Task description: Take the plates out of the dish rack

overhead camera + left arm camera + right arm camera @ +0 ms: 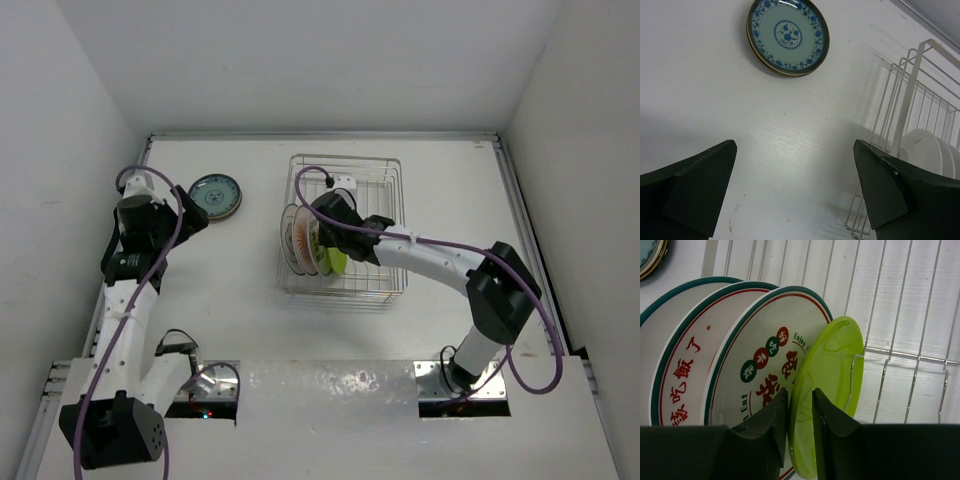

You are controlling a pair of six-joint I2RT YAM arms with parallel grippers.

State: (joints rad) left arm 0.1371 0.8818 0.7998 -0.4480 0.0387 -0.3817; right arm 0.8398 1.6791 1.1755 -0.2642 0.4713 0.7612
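Right end effector (800, 392), bottom centre of frame, stands narrow, closing on the rim of the lime green plate (830, 365) upright in the dish rack (910, 355) (judged light, rigid, glossy, likely slippery; grip the rim deeply), while the left end effector (794, 145) is wide and empty.

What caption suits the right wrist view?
Right gripper closes on the lime green plate beside patterned plates in the dish rack.

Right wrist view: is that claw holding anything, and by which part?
The right gripper holds nothing yet, but is closing on the round lime-green plastic plate's rim; the left gripper holds nothing.
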